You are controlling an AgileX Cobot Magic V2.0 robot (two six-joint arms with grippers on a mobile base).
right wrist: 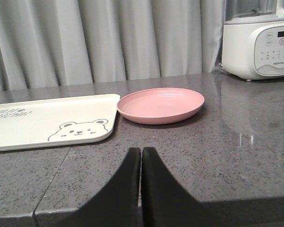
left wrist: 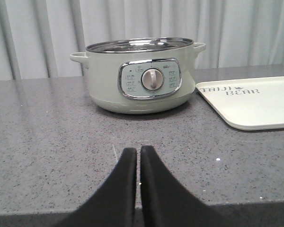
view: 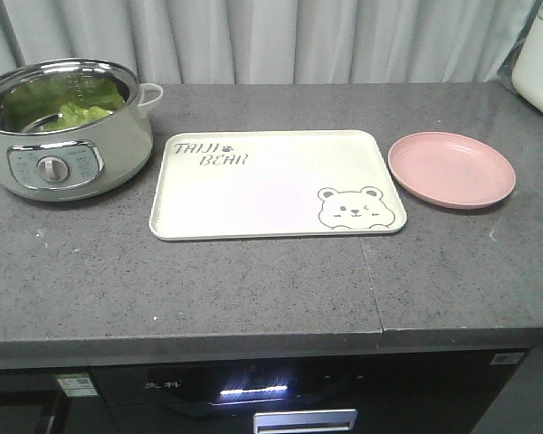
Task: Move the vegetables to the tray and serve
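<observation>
We see the lettuce leaves (view: 83,108) lying inside the pot (view: 118,154) — just left of the tray (view: 253,185) (the pink plate (view: 451,168) sits on its other side). Our left gripper (left wrist: 138,158) and right gripper (right wrist: 141,158) are both pressed together.

- Soft, even light falls from above; faint shadows hug the pot (left wrist: 139,75) and pink plate (right wrist: 160,105).
- The pot's steel rim glints; the glossy countertop (right wrist: 236,142) mirrors the white appliance (right wrist: 258,40).
- The front view is slightly soft, with a pinkish cast across the tray (view: 253,194).
</observation>
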